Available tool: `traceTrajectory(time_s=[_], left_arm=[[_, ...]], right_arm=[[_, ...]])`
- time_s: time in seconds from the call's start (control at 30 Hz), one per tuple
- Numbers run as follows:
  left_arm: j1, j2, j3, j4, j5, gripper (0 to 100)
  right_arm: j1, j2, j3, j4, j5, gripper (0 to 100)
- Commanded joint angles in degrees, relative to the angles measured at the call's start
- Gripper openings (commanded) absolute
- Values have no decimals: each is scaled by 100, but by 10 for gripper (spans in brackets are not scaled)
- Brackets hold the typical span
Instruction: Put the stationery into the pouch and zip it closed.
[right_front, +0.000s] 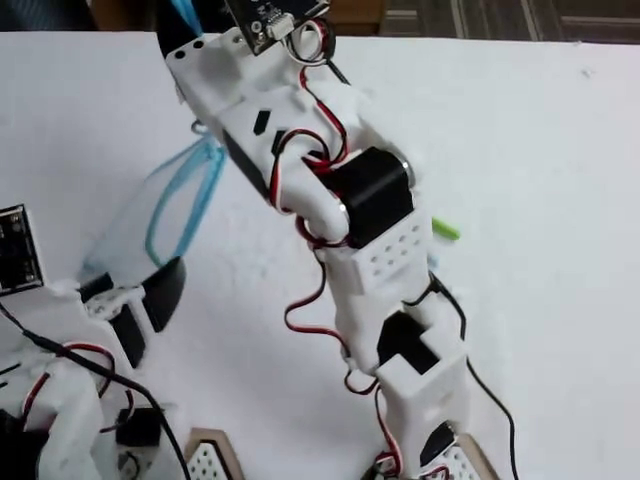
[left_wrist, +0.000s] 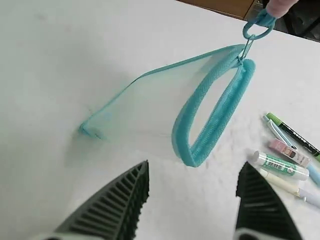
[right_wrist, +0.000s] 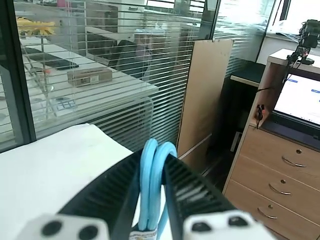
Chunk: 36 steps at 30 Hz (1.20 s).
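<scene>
Pouch loop (right_wrist: 150, 200) inside right pincer (right_wrist: 154, 157)

A white tabletop (right_front: 560, 150) fills most of the high view, with a strip of dark brown plank floor (right_front: 480, 20) past its far edge. The right wrist view shows a light brown wooden chest of drawers with curved metal handles (right_wrist: 270, 165), and a lit screen (right_wrist: 300, 100) sits on top of the chest. A pale wooden board (right_wrist: 205, 90) leans beside the chest. Farther from the chest, horizontal slatted blinds (right_wrist: 125, 65) hang at dark-framed glass. Daylit office desks (right_wrist: 100, 85) stand behind the glass.
</scene>
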Motion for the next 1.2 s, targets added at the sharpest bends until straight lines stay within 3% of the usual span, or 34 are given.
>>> traceTrajectory(time_s=[0.0,0.17,0.43,0.73,0.87,1.17], left_arm=[[-699,690,-114,-97,149,287],[-1059,1780,-571,9,9,286],[-1033,1991,-571,0,176,286],[330,998,-958,18,299,286],[-40,1156,-273,-18,158,290],[-848,2510,-290,0,-105,286]], right_arm=[[-13,-224,9,-110,53,17],[-4,-215,9,-110,53,17],[-4,-207,18,-110,53,17],[31,-207,18,-110,62,17],[127,-207,18,-110,167,17],[215,-207,18,-110,167,17]])
